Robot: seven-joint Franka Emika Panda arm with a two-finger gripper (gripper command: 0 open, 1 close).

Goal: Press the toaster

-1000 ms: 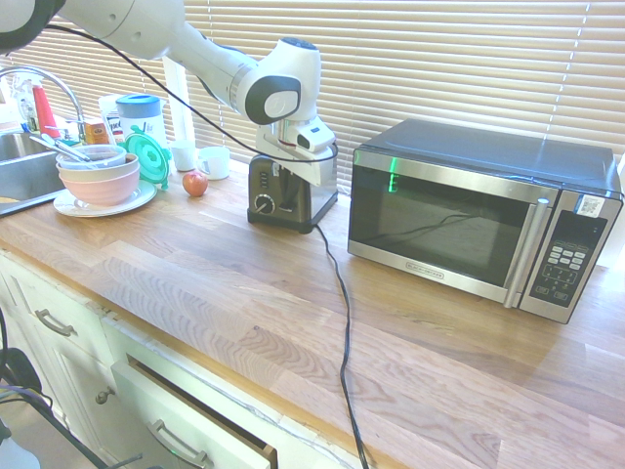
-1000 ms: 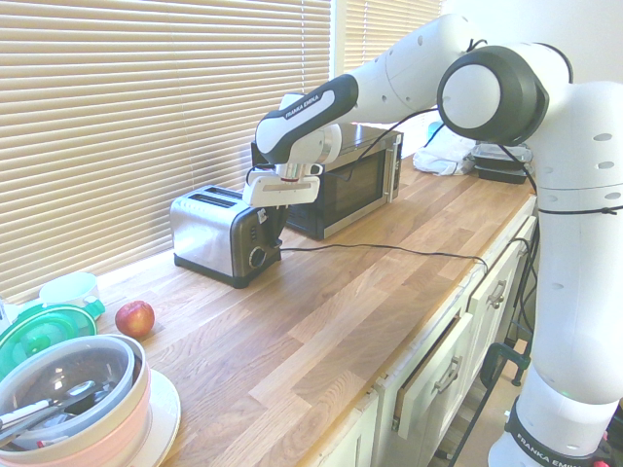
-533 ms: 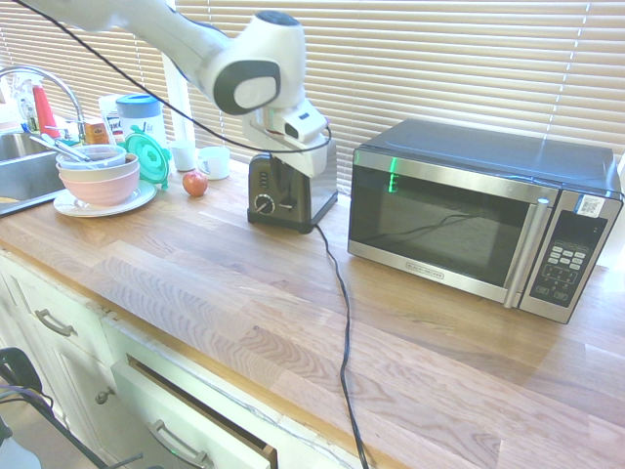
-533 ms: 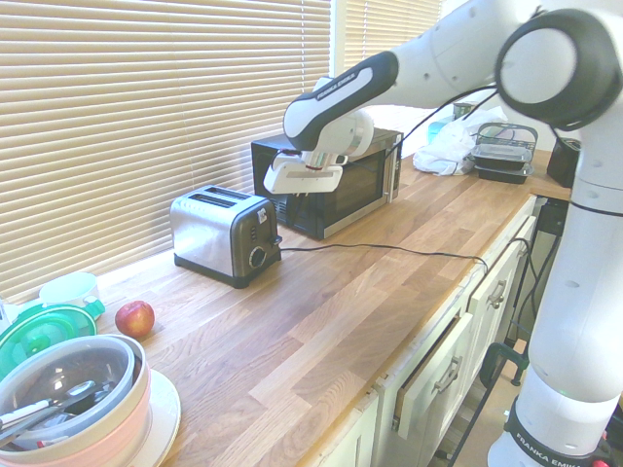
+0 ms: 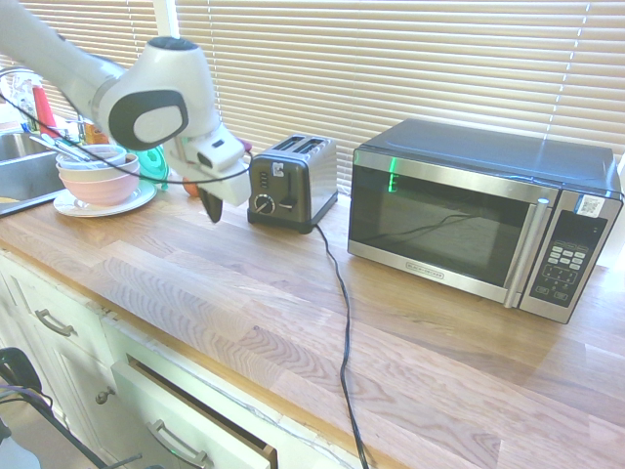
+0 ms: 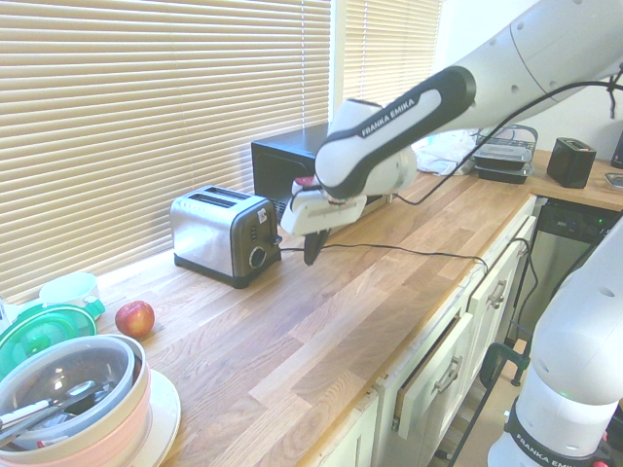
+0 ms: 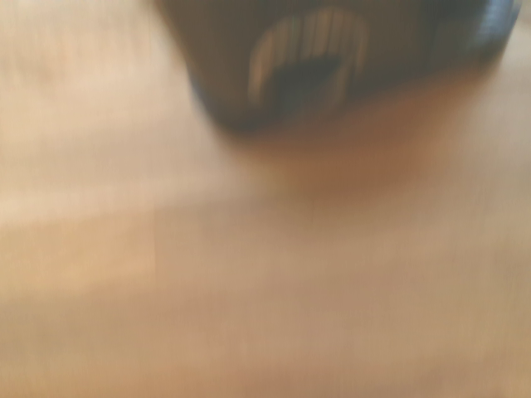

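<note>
Wood countertop (image 5: pixel 244 293), blinds (image 5: pixel 410 59) behind, toaster (image 5: pixel 291 182) by microwave (image 5: pixel 479 220).

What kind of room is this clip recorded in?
A home kitchen, most likely. A toaster and a microwave stand on a long wooden worktop with white drawers below, and a sink with a tap sits at one end beside stacked bowls.

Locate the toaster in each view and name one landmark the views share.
First exterior view: toaster at centre-left, left of the microwave.
Second exterior view: toaster at left of centre, before the blinds.
Wrist view: blurred dark shape at the top edge, probably the toaster.
Shared landmark: the microwave.
</note>
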